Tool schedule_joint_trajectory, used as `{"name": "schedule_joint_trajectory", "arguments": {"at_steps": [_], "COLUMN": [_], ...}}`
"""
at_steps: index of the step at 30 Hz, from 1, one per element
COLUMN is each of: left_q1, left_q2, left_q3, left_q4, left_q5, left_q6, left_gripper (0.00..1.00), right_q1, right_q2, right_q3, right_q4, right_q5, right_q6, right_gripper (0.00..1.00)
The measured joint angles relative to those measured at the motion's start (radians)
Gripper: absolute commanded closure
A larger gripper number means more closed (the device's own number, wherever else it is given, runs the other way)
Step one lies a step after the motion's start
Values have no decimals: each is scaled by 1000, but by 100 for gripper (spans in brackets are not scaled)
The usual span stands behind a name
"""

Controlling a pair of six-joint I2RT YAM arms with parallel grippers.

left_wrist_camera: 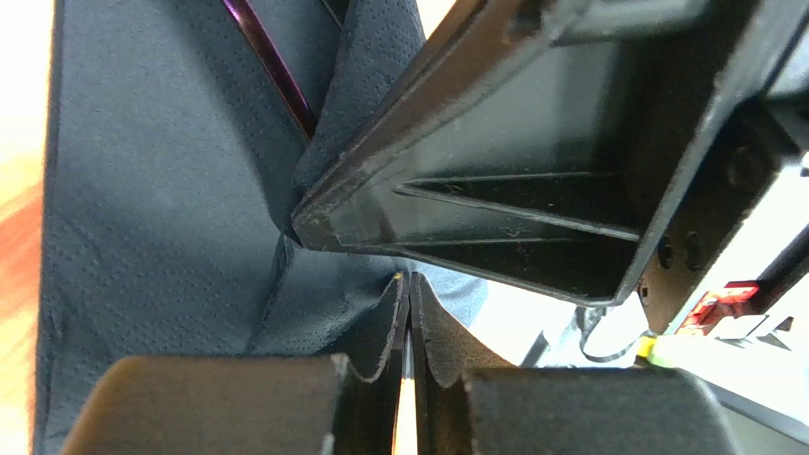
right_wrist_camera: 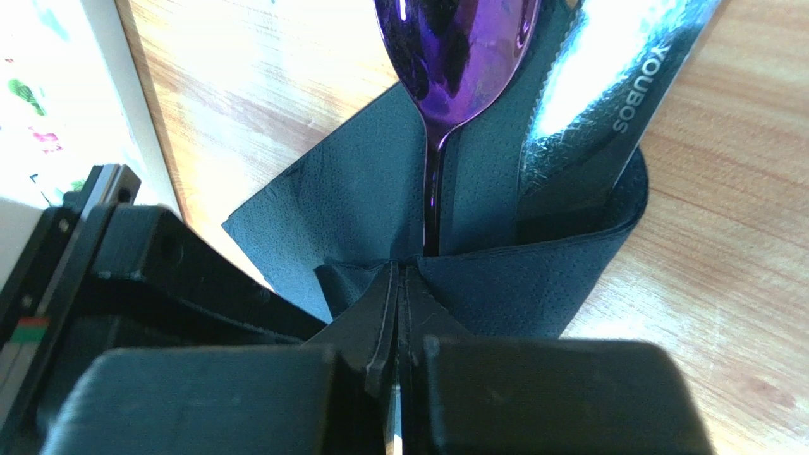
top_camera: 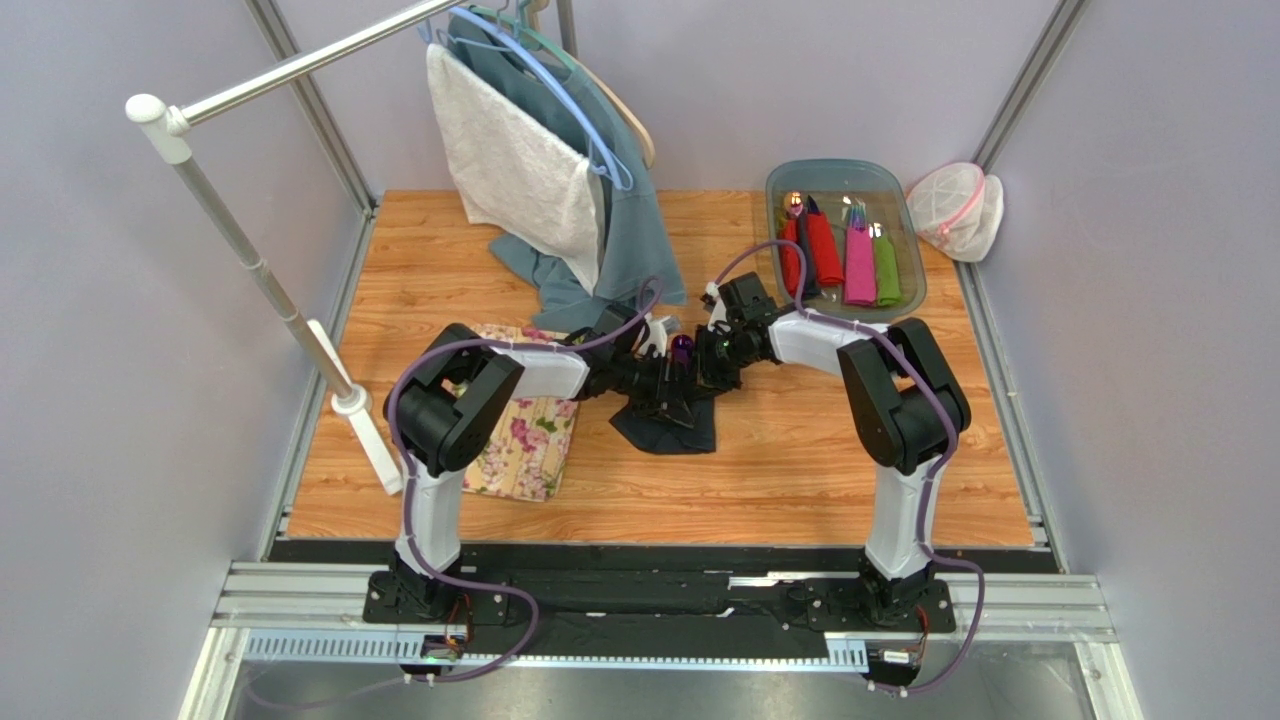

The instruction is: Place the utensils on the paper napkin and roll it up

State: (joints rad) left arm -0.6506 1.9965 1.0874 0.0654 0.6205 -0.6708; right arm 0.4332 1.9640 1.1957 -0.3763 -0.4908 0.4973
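The dark navy paper napkin (top_camera: 672,431) lies on the wooden table at the centre, partly folded up around the utensils. In the right wrist view the napkin (right_wrist_camera: 532,275) wraps the purple spoon (right_wrist_camera: 456,57) and a silver knife (right_wrist_camera: 608,104); no fork shows. My right gripper (right_wrist_camera: 399,275) is shut on the napkin's fold just below the spoon's stem. My left gripper (left_wrist_camera: 410,284) is shut at the napkin's (left_wrist_camera: 161,209) raised edge, close under the right gripper's body (left_wrist_camera: 532,190). The spoon's handle (left_wrist_camera: 271,66) shows above. Both grippers (top_camera: 676,368) meet over the napkin.
A floral mat (top_camera: 526,443) lies left of the napkin, under the left arm. A grey tray (top_camera: 781,188) at the back right holds red, pink and green rolls. A clothes rail (top_camera: 271,300) with hanging cloths (top_camera: 526,165) stands at the back left. A mesh bag (top_camera: 954,207) lies beside the tray.
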Motion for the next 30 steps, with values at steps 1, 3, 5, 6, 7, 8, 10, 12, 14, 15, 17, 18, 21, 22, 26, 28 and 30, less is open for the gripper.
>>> {"name": "schedule_joint_trajectory", "arguments": {"at_steps": [1, 3, 5, 6, 7, 8, 10, 12, 14, 15, 17, 18, 21, 22, 26, 28, 30], "left_q1": [5, 11, 14, 16, 16, 17, 18, 19, 21, 21, 23, 23, 24, 24, 25, 25, 25], "left_q2": [5, 11, 14, 15, 16, 16, 17, 18, 18, 18, 18, 18, 16, 14, 14, 14, 14], "left_q3": [0, 0, 0, 0, 0, 0, 0, 0, -2, -2, -2, -2, -6, -9, -13, -13, -13], "left_q4": [3, 7, 13, 14, 14, 14, 16, 20, 25, 25, 24, 24, 31, 34, 50, 57, 59], "left_q5": [11, 26, 36, 40, 43, 45, 48, 54, 58, 60, 63, 64, 66, 65, 64, 62, 57], "left_q6": [-2, -5, -4, -4, -3, -2, 0, 1, 2, 3, 3, 2, -5, -10, -40, -50, -58], "left_gripper": [96, 97, 98, 98, 98, 98, 96, 95, 93, 91, 87, 87, 85, 85, 85, 85, 85], "right_q1": [0, 0, 0, 0, 0, 0, 0, 0, 0, 0, 0, 0, -1, -1, -7, -10, -13], "right_q2": [0, 0, 0, 0, 0, -1, -2, -2, -2, -2, -2, -2, -3, -3, -4, -5, -6], "right_q3": [0, 0, 0, 0, 0, 0, 0, 0, 0, 0, 0, 0, -4, -5, -9, -11, -13], "right_q4": [0, 0, 0, 0, 0, 0, 0, -1, -1, -1, -1, 0, 3, 4, 7, 8, 8], "right_q5": [-1, 0, 0, 0, 0, 0, 1, 2, 2, 2, 2, 2, 2, 2, -1, -2, -2], "right_q6": [0, 0, 0, 0, 0, 0, -1, -3, -4, -4, -4, -4, -3, -2, 8, 13, 17], "right_gripper": [99, 99, 99, 99, 99, 99, 99, 99, 99, 99, 99, 99, 100, 100, 100, 100, 100]}}
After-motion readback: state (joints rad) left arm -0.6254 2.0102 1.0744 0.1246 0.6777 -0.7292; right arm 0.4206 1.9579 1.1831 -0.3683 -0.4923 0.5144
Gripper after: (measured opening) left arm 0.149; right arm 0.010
